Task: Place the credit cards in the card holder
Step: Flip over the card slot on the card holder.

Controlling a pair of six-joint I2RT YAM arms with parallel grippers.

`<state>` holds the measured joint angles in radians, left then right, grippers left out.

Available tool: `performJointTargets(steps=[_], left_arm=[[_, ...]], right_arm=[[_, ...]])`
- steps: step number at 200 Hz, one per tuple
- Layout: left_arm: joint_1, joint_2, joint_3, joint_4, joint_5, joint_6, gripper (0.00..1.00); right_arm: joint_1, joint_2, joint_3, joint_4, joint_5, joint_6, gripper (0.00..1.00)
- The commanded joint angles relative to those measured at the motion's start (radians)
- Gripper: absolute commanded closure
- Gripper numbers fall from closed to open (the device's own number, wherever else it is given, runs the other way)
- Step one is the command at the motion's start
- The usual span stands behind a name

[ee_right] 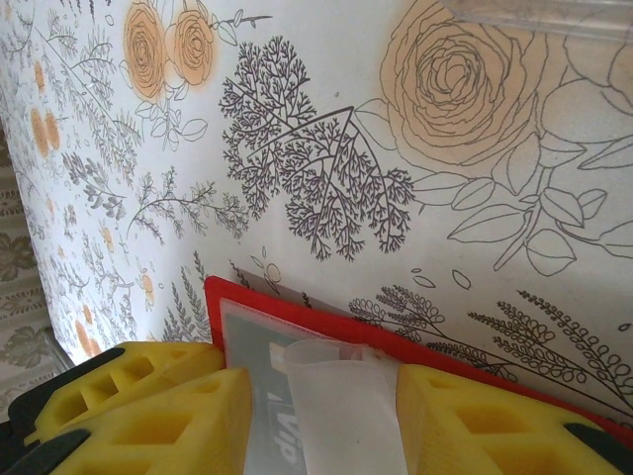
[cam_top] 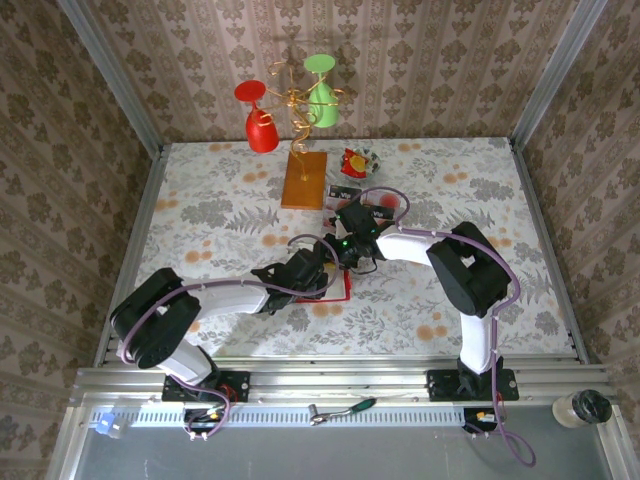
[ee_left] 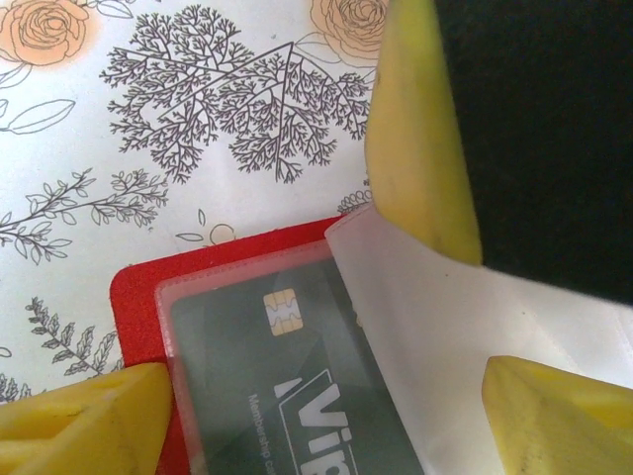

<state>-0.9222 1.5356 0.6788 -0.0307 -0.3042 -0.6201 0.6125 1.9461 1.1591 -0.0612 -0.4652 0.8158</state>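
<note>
Top view: we see the card holder (cam_top: 344, 288) near the middle of the counter (cam_top: 480, 200); credit cards (cam_top: 346, 189) lie toward the far edge (beside the wooden slab (cam_top: 304, 180)).
Left wrist: left tool (ee_left: 326, 374) spread wide, straddling the holder, a dark card (ee_left: 247, 346) inside.
Right wrist: right tool (ee_right: 321, 381) half-closed about a whitish sheet (ee_right: 341, 406); whether it pinches, we cannot tell.

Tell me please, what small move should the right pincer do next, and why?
Probably close on the whitish sheet. The right pincer is half-closed about it, the dark card already lies inside the clear pocket, and the left pincer rests on the holder.
</note>
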Motion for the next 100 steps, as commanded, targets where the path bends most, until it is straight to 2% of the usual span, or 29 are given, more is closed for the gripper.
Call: performJointTargets(steps=[1,60,100], left_arm=[[0.005,-0.034,-0.024,-0.013,-0.016,0.009,0.17],[0.022,-0.208,-0.091,0.036,-0.016,0.027,0.13],[0.076,-0.350,-0.117,0.001,-0.025,0.024,0.12]], right_arm=[[0.003,-0.006,-0.001,-0.001,-0.026,0.013,0.56],[0.007,-0.037,-0.019,0.045,-0.046,0.059,0.56],[0.022,-0.059,-0.012,0.045,-0.047,0.076,0.56]])
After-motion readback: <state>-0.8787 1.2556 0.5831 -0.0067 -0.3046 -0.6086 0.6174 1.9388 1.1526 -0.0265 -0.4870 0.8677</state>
